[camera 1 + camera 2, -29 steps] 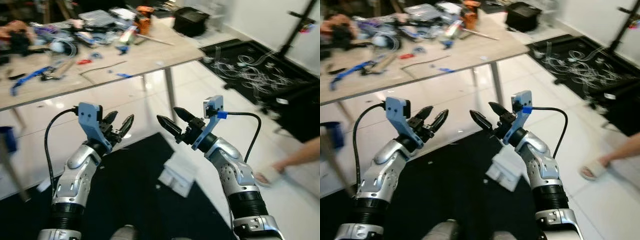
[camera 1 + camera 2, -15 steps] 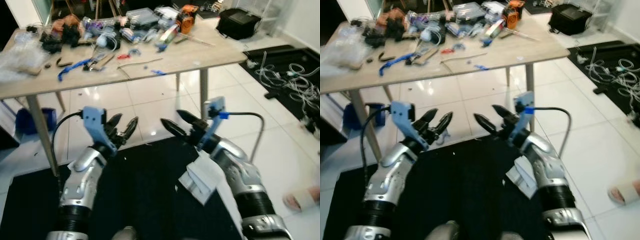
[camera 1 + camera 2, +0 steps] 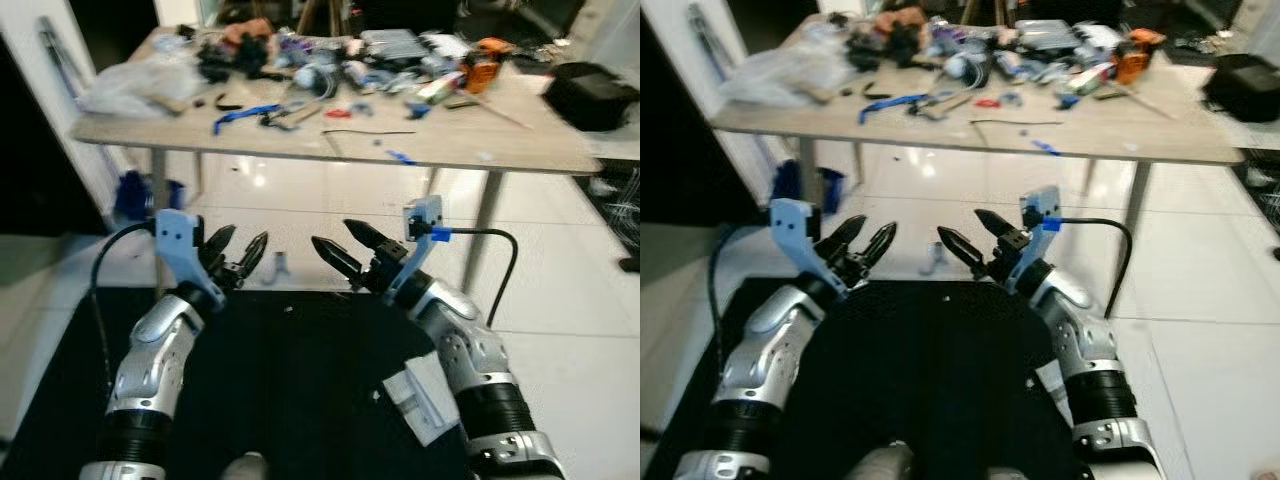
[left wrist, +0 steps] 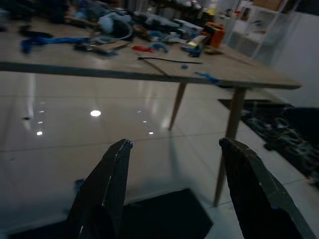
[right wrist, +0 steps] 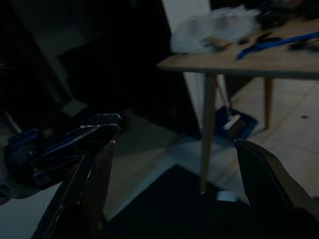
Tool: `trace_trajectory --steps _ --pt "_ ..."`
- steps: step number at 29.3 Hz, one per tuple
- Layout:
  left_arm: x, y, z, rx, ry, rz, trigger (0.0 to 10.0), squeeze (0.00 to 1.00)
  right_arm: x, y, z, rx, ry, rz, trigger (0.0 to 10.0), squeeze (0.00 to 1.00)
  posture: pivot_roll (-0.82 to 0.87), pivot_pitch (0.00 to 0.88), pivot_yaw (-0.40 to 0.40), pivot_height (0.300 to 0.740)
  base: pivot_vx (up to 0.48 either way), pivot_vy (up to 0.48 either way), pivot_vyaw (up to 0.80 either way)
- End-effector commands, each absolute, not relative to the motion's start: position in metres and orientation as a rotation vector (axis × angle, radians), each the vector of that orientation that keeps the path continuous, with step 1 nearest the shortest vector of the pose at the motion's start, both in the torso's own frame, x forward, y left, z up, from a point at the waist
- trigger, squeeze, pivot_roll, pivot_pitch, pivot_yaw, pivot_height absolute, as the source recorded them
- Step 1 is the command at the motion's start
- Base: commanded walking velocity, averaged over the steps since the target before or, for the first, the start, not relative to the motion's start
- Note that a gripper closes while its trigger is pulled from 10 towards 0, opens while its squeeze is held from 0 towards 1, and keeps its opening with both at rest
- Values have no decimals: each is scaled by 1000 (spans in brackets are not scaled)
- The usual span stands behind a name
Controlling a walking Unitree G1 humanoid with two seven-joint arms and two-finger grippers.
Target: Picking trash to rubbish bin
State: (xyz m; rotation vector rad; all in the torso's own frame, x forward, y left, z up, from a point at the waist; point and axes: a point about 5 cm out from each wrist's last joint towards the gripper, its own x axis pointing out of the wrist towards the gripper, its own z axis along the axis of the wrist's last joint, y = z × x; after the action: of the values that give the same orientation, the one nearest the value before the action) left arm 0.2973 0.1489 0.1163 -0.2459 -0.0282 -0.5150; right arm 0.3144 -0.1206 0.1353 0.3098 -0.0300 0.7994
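A flat white piece of trash (image 3: 420,400) lies on the black mat (image 3: 300,370), just under my right forearm. A small pale hook-shaped object lies on the tiled floor past the mat's far edge, between my two grippers. My left gripper (image 3: 238,252) is held up over the mat, open and empty. My right gripper (image 3: 340,248) is raised level with it, also open and holding nothing. The left wrist view looks between its spread fingers (image 4: 107,184) at the table legs.
A long wooden table (image 3: 440,150) strewn with tools, cables and a clear plastic bag (image 3: 130,85) crosses the view ahead. A blue dustpan-like thing (image 5: 234,124) stands under its left end. A black box (image 3: 595,95) sits at the far right. A dark doorway lies to the left.
The camera has swung left, so the table now spans the view and the white trash sits lower right. The person's foot has left the picture. Both grippers stay open.
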Motion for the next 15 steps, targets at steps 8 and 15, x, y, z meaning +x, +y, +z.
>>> trace_trajectory --steps 8,15 --pt "297 147 112 -241 -11 -511 10000 0 317 -131 136 389 -46 712 10000 0 4 0 -32 740 47 0 98" --pt "298 147 110 -252 -11 -503 10000 0 318 -133 135 413 -43 689 10000 0 6 0 -36 740 459 0 0"
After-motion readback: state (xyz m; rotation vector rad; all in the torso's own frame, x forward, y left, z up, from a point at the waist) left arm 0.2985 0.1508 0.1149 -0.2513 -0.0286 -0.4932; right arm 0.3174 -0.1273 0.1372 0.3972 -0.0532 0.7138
